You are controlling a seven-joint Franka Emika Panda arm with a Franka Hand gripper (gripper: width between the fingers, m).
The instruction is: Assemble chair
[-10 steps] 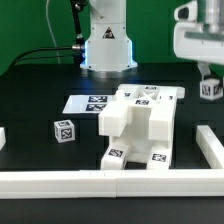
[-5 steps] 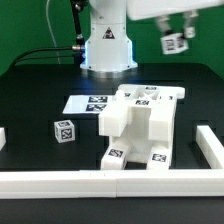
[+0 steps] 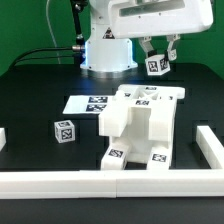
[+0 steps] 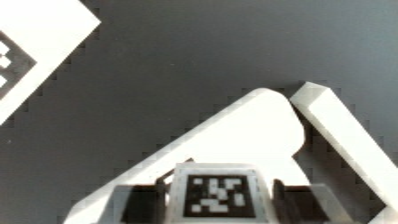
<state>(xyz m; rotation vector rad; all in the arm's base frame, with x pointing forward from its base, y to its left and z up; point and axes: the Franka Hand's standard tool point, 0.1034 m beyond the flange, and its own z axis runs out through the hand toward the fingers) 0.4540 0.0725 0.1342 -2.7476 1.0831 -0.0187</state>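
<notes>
The partly built white chair (image 3: 143, 125) stands on the black table, its panels bearing black-and-white tags. My gripper (image 3: 157, 62) hangs in the air above and behind the chair, shut on a small white tagged chair part (image 3: 156, 66). In the wrist view that part (image 4: 221, 196) sits between my fingers (image 4: 146, 198), its tag facing the camera, with the chair's white panels (image 4: 249, 130) below it. A loose tagged white cube (image 3: 64, 131) lies on the table at the exterior view's left of the chair.
The marker board (image 3: 88, 103) lies flat behind the chair, near the robot base (image 3: 106, 50). A long white border rail (image 3: 110, 181) runs along the front, with side rails at the exterior view's right (image 3: 208, 146) and left (image 3: 3, 138).
The gripper has carried the small tagged part from the exterior view's far right toward the left, and now holds it over the chair's back edge.
</notes>
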